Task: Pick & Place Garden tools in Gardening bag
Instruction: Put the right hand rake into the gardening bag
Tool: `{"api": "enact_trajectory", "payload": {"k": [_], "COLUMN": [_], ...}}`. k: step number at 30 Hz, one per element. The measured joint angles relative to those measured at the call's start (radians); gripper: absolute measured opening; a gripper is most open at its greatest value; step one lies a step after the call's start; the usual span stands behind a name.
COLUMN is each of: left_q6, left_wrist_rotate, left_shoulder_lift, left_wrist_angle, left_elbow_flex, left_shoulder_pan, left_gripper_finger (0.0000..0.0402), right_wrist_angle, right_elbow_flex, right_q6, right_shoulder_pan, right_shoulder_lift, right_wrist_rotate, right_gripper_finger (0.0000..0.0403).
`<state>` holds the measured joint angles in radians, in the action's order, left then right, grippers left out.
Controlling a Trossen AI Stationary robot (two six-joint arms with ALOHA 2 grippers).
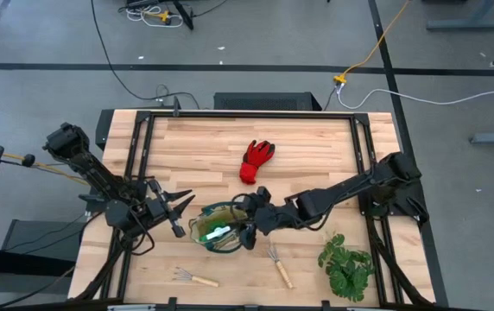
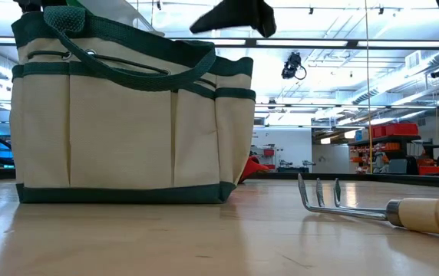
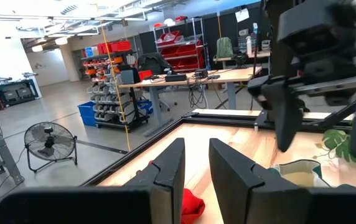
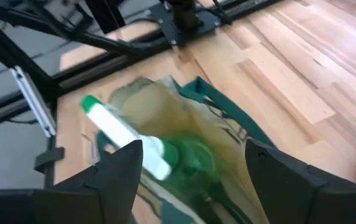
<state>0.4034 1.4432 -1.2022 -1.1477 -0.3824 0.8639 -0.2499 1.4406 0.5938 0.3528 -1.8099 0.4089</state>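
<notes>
The cream gardening bag (image 1: 221, 226) with green trim stands open on the table near the front; it also shows in the low view (image 2: 127, 130). The green spray bottle (image 4: 128, 140) with its white nozzle lies inside the bag. My right gripper (image 4: 193, 149) hangs open just above the bag's mouth (image 1: 254, 216), touching nothing. My left gripper (image 1: 176, 212) is open and empty to the left of the bag. The red glove (image 1: 257, 160) lies flat farther back. Two wooden-handled rakes (image 1: 195, 278) (image 1: 279, 266) lie near the front edge. The pruning shears are not in view.
A leafy green plant (image 1: 346, 263) lies at the front right. One rake (image 2: 381, 207) lies to the right of the bag in the low view. Black frame rails (image 1: 364, 147) run along the table's sides and back. Bare wood lies between the glove and the far rail.
</notes>
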Motion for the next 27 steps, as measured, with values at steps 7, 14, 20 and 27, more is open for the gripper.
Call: {"api": "enact_trajectory", "payload": {"k": [7, 14, 20, 27], "left_q6": [0.000, 0.000, 0.000, 0.000], "left_wrist_rotate": [0.000, 0.003, 0.003, 0.003], "left_shoulder_lift": [0.000, 0.000, 0.000, 0.000], "left_wrist_angle": [0.000, 0.000, 0.000, 0.000], "left_elbow_flex": [0.000, 0.000, 0.000, 0.000], "left_shoulder_pan": [0.000, 0.000, 0.000, 0.000], "left_gripper_finger": [0.0080, 0.0080, 0.0080, 0.0080], "right_wrist_angle": [-0.041, -0.213, -0.400, -0.473], "right_elbow_flex": [0.000, 0.000, 0.000, 0.000], "right_q6": [0.000, 0.045, 0.178, 0.313], "right_shoulder_pan": [-0.057, -0.077, -0.046, 0.026], "right_shoulder_lift": [0.016, 0.068, 0.122, 0.115], "right_wrist_rotate": [-0.052, -0.155, -0.219, -0.336], "right_gripper_finger": [0.0283, 0.0283, 0.0276, 0.0260]}}
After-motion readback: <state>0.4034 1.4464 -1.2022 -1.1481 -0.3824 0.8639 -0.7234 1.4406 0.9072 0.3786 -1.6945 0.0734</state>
